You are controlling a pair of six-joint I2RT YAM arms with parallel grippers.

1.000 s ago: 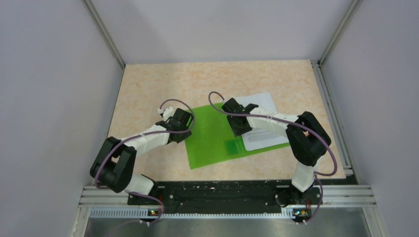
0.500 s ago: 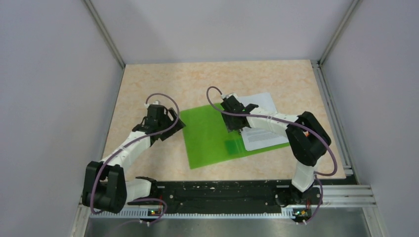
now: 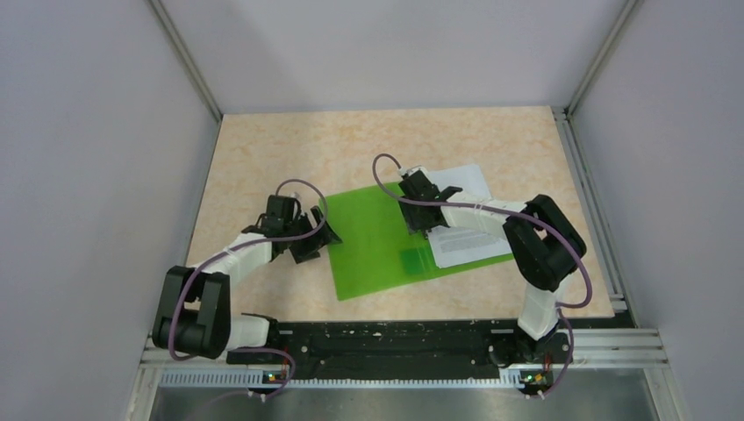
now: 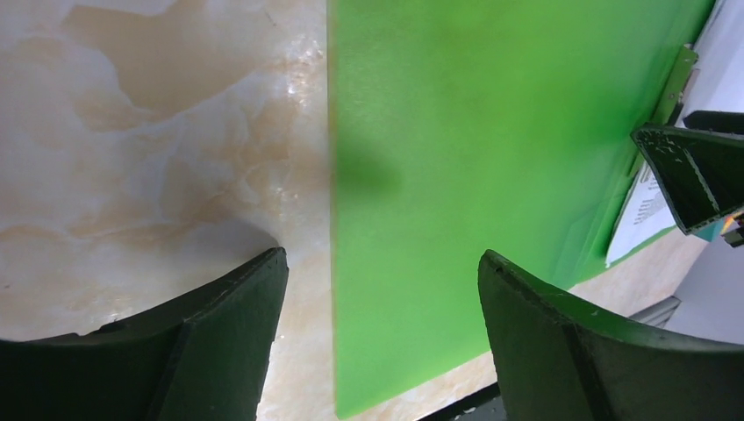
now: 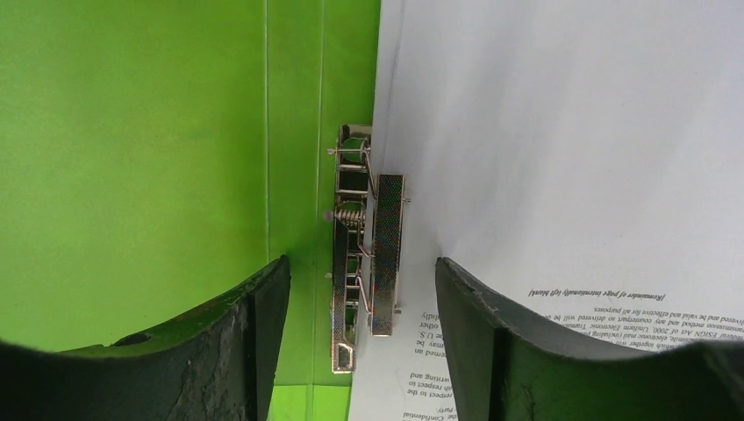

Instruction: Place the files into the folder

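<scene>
Folder (image 3: 373, 246): bright green, lying open and flat on the beige marbled surface (image 3: 263, 149); its bare left cover is turned a little off square to the surface edges.
Files (image 3: 469, 178): white sheets on the folder's right half, printed side up, with their far corner past the folder's far edge. Blocks of small black text show in the right wrist view (image 5: 570, 132).
Metal clip (image 5: 364, 246): runs along the folder's spine. Its flat plate sits at the files' left edge; cannot tell whether it presses on the paper.
Left end effector (image 3: 309, 237): fingers spread wide with nothing between them. It straddles the folder's left edge, one finger over the bare surface and the other over the green cover (image 4: 456, 158). Contact with the folder cannot be told.
Right end effector (image 3: 421, 215): jaws apart and holding nothing, directly over the folder's spine. In its own view (image 5: 360, 260) one finger is on the green side (image 5: 132, 132) and the other on the paper side, with the clip between them.
Cross-check: the left wrist view shows a strip of the files (image 4: 645, 210) past the folder's spine.
</scene>
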